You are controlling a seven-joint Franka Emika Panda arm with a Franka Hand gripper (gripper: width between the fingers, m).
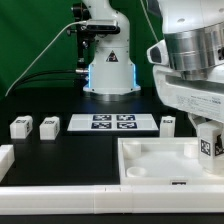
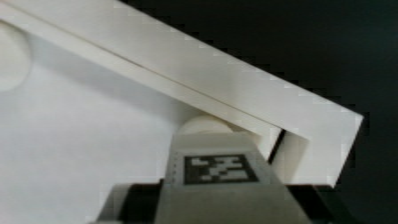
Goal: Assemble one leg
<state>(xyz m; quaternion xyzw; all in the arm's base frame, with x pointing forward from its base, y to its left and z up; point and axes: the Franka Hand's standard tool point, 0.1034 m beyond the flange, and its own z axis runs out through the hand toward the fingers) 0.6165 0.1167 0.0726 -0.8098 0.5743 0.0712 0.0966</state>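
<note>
Black table (image 1: 60, 155) | gripper (image 1: 208, 136) fingers clamped on leg (image 1: 207, 150), long axis upright | leg at recessed panel's (image 1: 160, 160) corner.

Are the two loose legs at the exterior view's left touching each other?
Apart. The exterior view shows it: a dark strip of bare table separates the leftmost leg from the second leg.
</note>
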